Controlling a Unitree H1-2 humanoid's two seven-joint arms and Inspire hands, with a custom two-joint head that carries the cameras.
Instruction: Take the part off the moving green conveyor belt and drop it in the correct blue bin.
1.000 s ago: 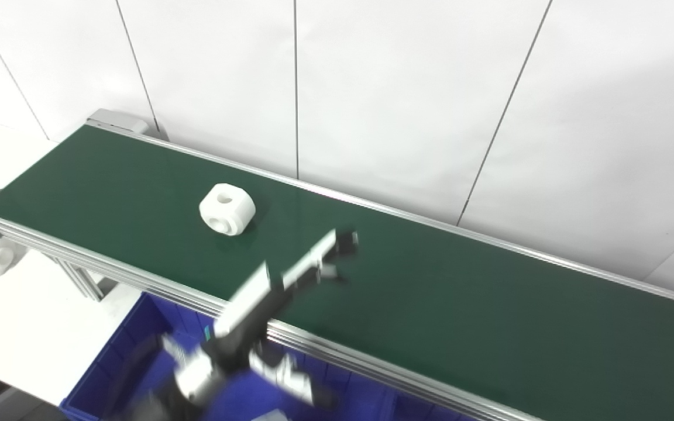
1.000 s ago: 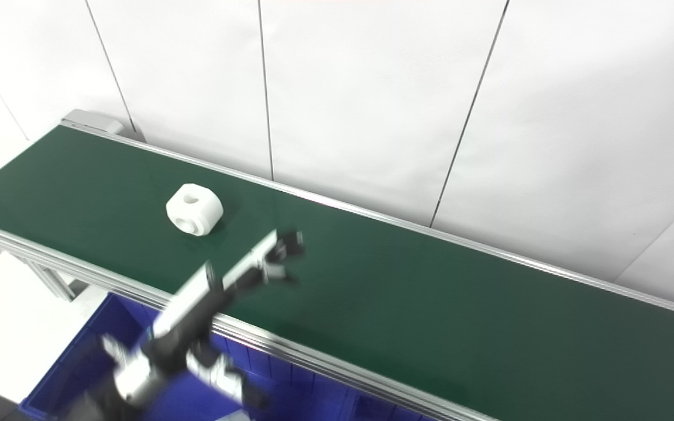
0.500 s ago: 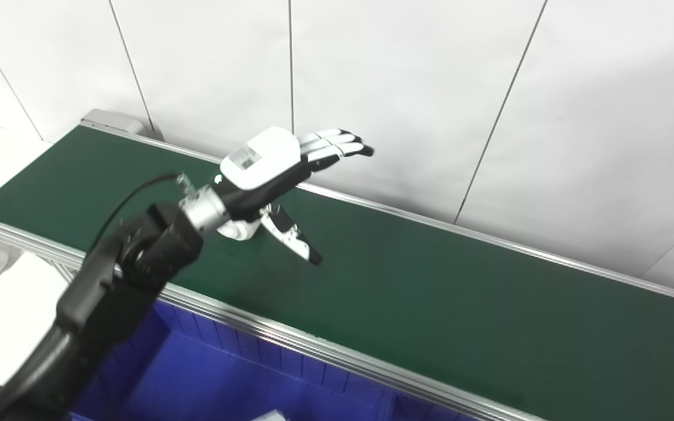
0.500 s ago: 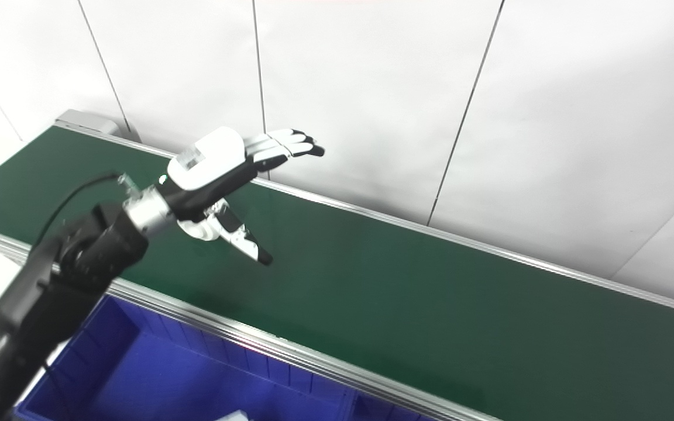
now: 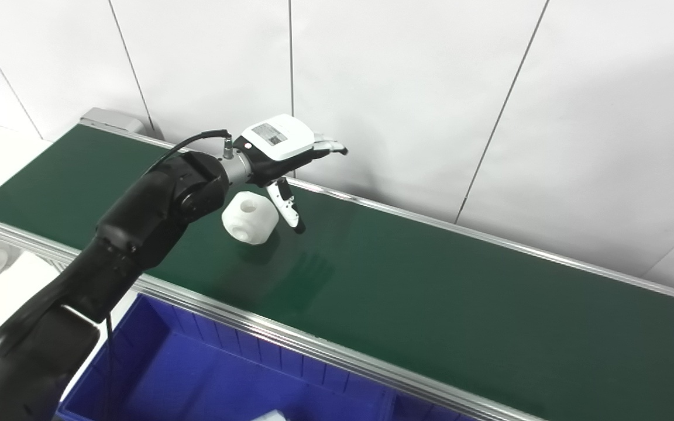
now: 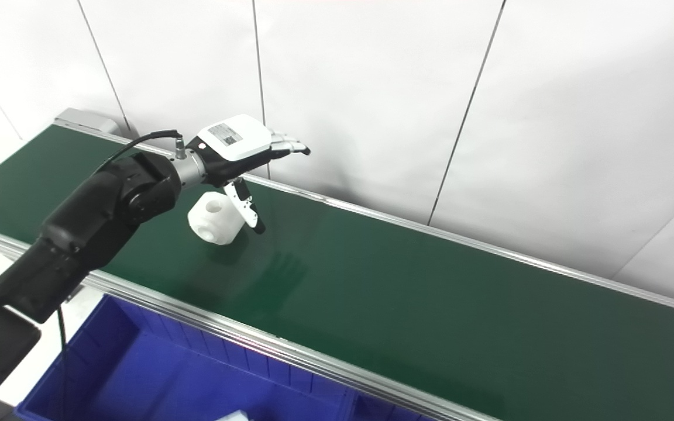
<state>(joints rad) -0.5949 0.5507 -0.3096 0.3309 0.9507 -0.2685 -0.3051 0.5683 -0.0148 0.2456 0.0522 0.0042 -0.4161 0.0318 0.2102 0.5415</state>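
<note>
Long green conveyor belt (image 5: 430,292) running diagonally, far edge along the white wall. Blue bin (image 5: 196,380) below the belt's near edge (a white scrap at its bottom). Left arm stretched over the belt's left stretch; left hand (image 5: 281,149) palm down, open, holding nothing, fingers (image 5: 328,146) reaching past the far edge, thumb hanging just beside the white part (image 5: 249,217). Part lying on the belt under the wrist.

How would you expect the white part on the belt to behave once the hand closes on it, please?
The white part looks like rigid moulded plastic, so probably stiff and fairly light. Its rounded sides suggest it could roll or slip if the open left hand nudges it; the flat faces should steady it.
</note>
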